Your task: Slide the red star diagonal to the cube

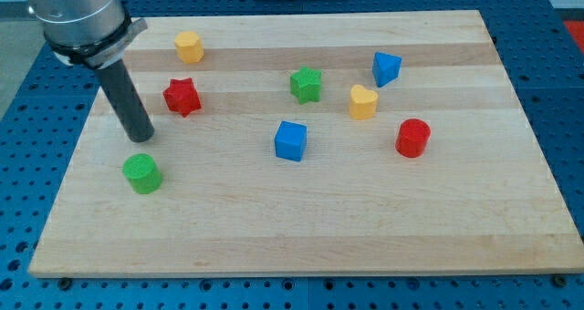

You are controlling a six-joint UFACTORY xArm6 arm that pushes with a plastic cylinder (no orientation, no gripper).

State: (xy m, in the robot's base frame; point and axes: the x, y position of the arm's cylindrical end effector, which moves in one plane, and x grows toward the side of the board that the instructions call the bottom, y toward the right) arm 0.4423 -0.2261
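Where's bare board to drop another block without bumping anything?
Widest free patch: the strip along the view's bottom, below the green cylinder, blue cube and red cylinder. Also free: the top right corner beyond the blue triangular block. Crowded at left: my tip sits between the red star and green cylinder.

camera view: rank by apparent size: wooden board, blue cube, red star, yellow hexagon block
1. wooden board, by far the largest.
2. blue cube and red star: look alike, not ranked.
3. yellow hexagon block, slightly smaller, though it lies nearer the view's top, so perspective may account for that.
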